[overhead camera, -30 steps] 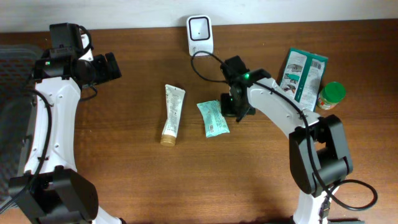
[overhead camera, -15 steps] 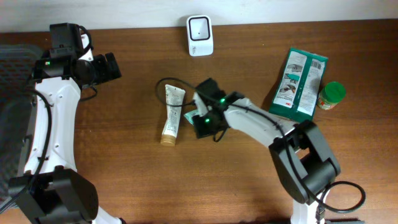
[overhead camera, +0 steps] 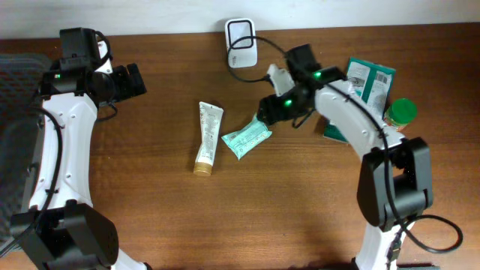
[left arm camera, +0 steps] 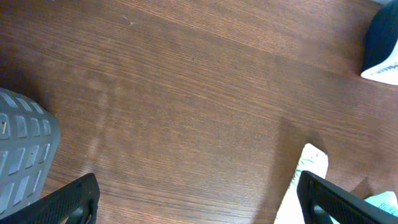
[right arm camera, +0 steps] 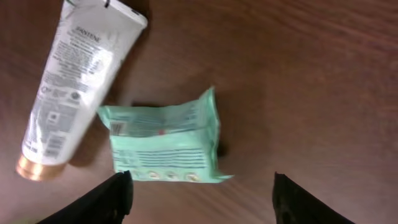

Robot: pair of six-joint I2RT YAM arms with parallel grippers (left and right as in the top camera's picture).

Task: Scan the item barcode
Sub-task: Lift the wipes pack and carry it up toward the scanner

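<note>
A mint-green packet (overhead camera: 246, 139) lies flat and slanted on the wooden table, printed side up (right arm camera: 165, 143). Up and to its right hovers my right gripper (overhead camera: 273, 111), open, with nothing between its fingers (right arm camera: 202, 194); the packet lies just beyond the fingertips. The white barcode scanner (overhead camera: 241, 33) stands at the table's back edge, its cable running to the right. At the far left my left gripper (overhead camera: 135, 81) hangs wide open over bare wood (left arm camera: 199, 199).
A white tube with a gold cap (overhead camera: 208, 137) lies left of the packet (right arm camera: 74, 81). A green box (overhead camera: 361, 88), partly hidden by my right arm, and a green-lidded jar (overhead camera: 400, 114) stand at the right. A grey plastic basket (overhead camera: 15, 75) is at the left edge.
The right gripper swept left to the packet while shut, then came back up and to the right and opened. The packet now lies turned to a slant. The left arm stayed still.
</note>
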